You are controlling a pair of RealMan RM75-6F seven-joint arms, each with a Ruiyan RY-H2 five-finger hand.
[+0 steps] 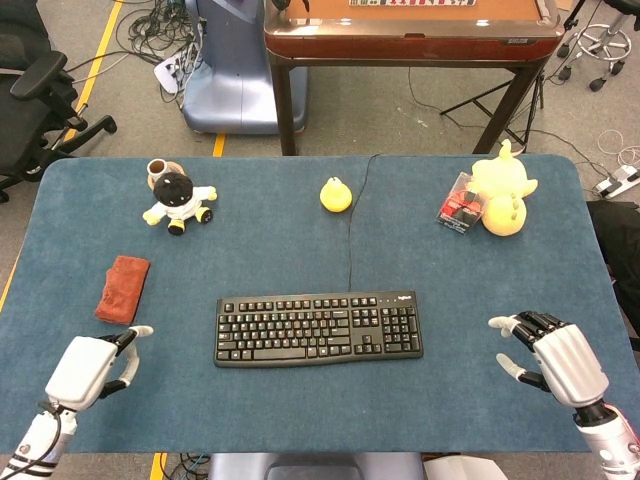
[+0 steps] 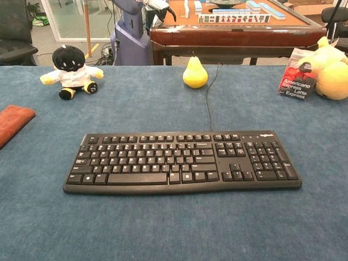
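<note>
Now keyboard (image 1: pixel 318 329) between both hands.

**What the two cameras leave out**

The chest view shows neither hand; both sit outside its frame. In the head view the left arm runs off the bottom left corner below the left hand (image 1: pixel 88 365), and the right arm leaves at the bottom right below the right hand (image 1: pixel 560 352), whose palm faces away.

The red cloth (image 2: pixel 12 123) is cut by the chest view's left edge. The yellow plush toy (image 2: pixel 331 68) is clipped by the right edge there and partly covered by the red packet (image 2: pixel 297 74). The small cup (image 1: pixel 160 169) behind the black-headed doll (image 1: pixel 178 201) is half hidden, its contents too small to tell.
</note>
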